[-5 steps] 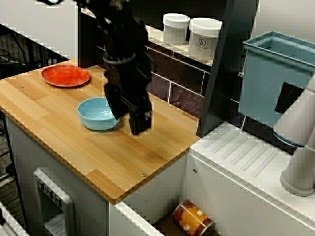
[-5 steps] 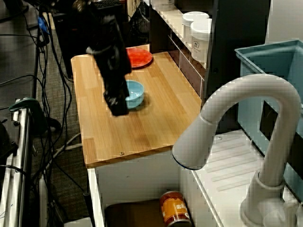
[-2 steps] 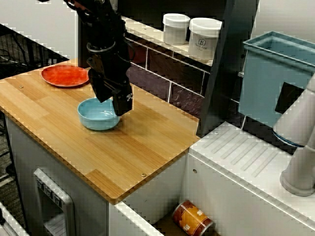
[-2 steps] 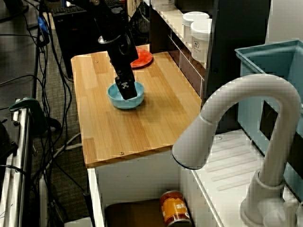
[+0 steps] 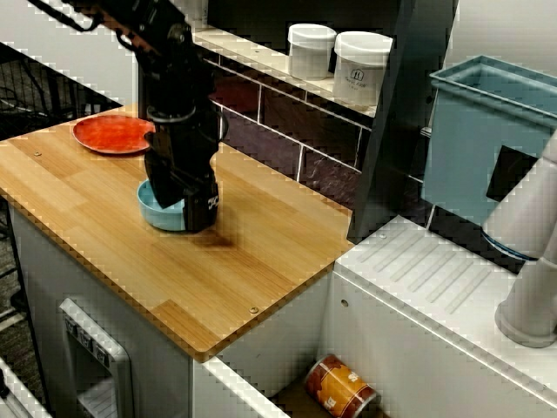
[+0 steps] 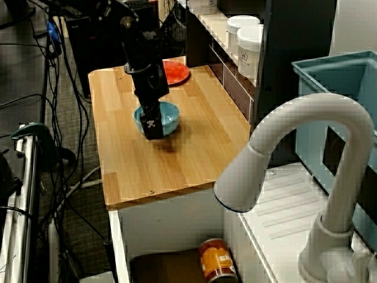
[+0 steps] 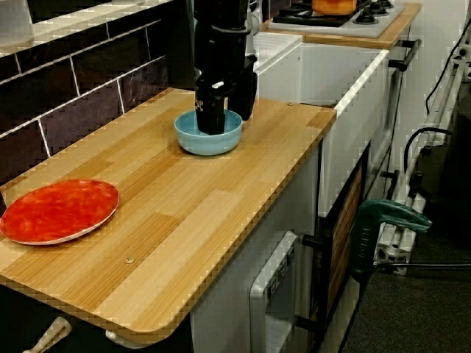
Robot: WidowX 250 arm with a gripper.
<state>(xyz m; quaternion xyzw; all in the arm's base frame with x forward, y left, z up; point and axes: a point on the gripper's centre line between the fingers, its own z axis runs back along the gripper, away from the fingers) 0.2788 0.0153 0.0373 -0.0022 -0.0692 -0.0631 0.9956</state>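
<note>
1. looks at a light blue bowl [image 5: 155,209] standing upright on the wooden counter [image 5: 261,261], well apart from the red plate [image 5: 115,133] at one end.
2. finds the black gripper [image 7: 228,112] lowered to the bowl's rim; in the view along the counter, one finger [image 7: 210,118] inside the hollow, the other outside the wall.
3. is not clamped on that rim, only straddling it with a gap.
4. judged light, stiff and probably glossy; likely to slip or tilt under a shallow, lopsided pinch, and perhaps breakable if ceramic.
5. best taken at the rim, wall between the fingers, well down rather than at the very lip.
6. nearby: two white jars [image 5: 335,57] behind, a can [image 5: 341,387] low down.
</note>
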